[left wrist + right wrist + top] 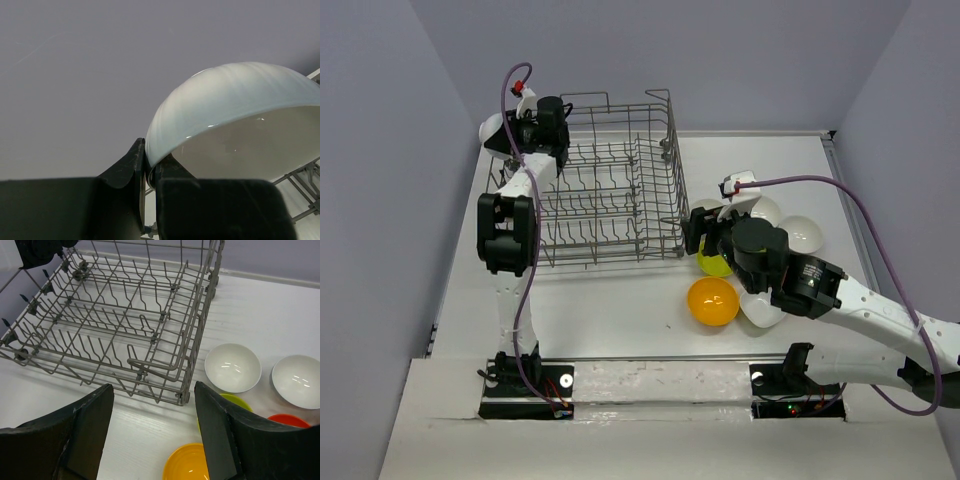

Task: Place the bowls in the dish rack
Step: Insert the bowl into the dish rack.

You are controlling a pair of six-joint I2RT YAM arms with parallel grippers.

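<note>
Bowls lie clustered on the table just right of the dish rack, whose rows look bare. One more, the white bowl, hangs in the left gripper, whose jaws are pinched narrow on its rim. It is tipped nearly on edge with the hollow facing down and right, at the rack's far left corner, and a few rack wires show beneath it. The step in hand seems to be seating this bowl. It is best lowered slowly while tilted, so that the rim slips into a gap between two rows of tines rather than landing on their tips. The jaws should part only once the wires carry it, because a glossy bowl held by a thin rim pinch could swivel or slide. Starting at the far left leaves the nearer rows free. The right gripper is spread wide above the lime green bowl, near the rack's near right corner, with the orange-yellow bowl nearer still. It should take that rim squarely and stay well apart from the left arm's path.
</note>
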